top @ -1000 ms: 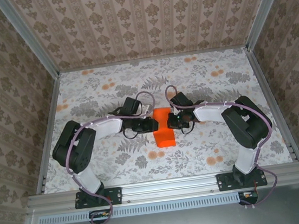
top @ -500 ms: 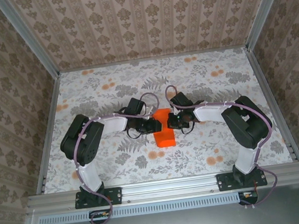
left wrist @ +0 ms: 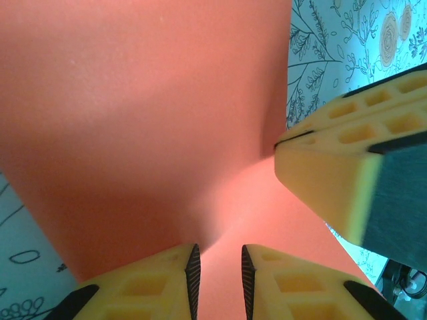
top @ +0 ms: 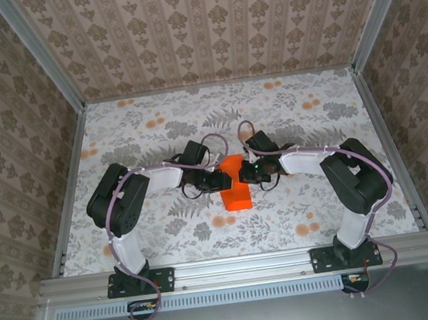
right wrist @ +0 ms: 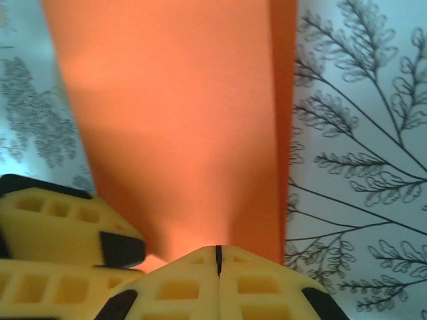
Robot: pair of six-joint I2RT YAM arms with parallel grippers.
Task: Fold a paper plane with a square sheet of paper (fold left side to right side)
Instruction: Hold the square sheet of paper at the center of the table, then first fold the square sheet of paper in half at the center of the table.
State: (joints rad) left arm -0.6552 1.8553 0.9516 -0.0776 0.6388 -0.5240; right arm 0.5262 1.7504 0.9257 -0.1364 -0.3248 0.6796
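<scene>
Left end effector (left wrist: 218, 267) stands with its jaws a little apart, and a raised ridge of the square sheet of paper (top: 236, 195) runs up into the narrow gap; whether the pads actually press it I cannot tell. Right end effector (right wrist: 217, 257) is fully closed, its tips meeting on the orange surface just opposite, and whether a layer is caught between them is hidden. Seen from above, the sheet lies at the middle of the table (top: 140, 130), creased to a narrow strip, its near end free and its far part under the two wrists. The main risk, as I judge it, comes from one side being loosely straddled and the other pinned: a sideways pull to carry left over right could drag the whole strip across the table instead of hinging it, or tear it at the bulge, leaving a crooked crease. Compared with a second ago, the left arm has lowered toward the sheet, the right wrist has hardly moved, and less orange shows between them.
</scene>
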